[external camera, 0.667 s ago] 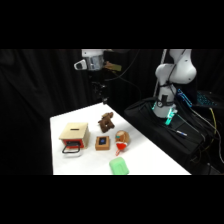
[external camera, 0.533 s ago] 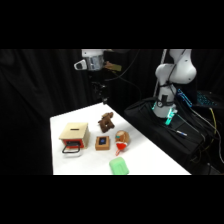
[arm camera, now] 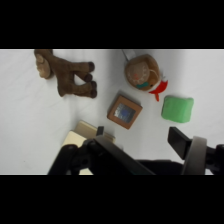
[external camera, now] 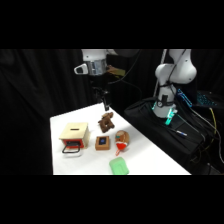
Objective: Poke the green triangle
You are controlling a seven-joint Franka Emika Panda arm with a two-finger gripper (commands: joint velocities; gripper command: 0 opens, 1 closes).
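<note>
The green triangle (external camera: 119,166) is a small flat bright green block with rounded corners, lying near the table's front edge. The wrist view shows the green triangle (arm camera: 177,108) at the right, just beyond one black finger (arm camera: 179,141). My gripper (external camera: 105,103) hangs above the far end of the white table (external camera: 145,162), over the brown plush animal and well back from the green block. In the wrist view the gripper (arm camera: 140,137) stands open with nothing between its fingers.
A brown plush animal lies under the gripper. A tan slotted box with a red front and a black handle (external camera: 75,134) sits at the left. A small wooden square block (external camera: 103,142) and a red-and-tan round toy (external camera: 121,141) lie just behind the green block. Black gear (external camera: 165,125) lies at the right.
The gripper has come down a little toward the table's far end. The objects on the table have not moved.
</note>
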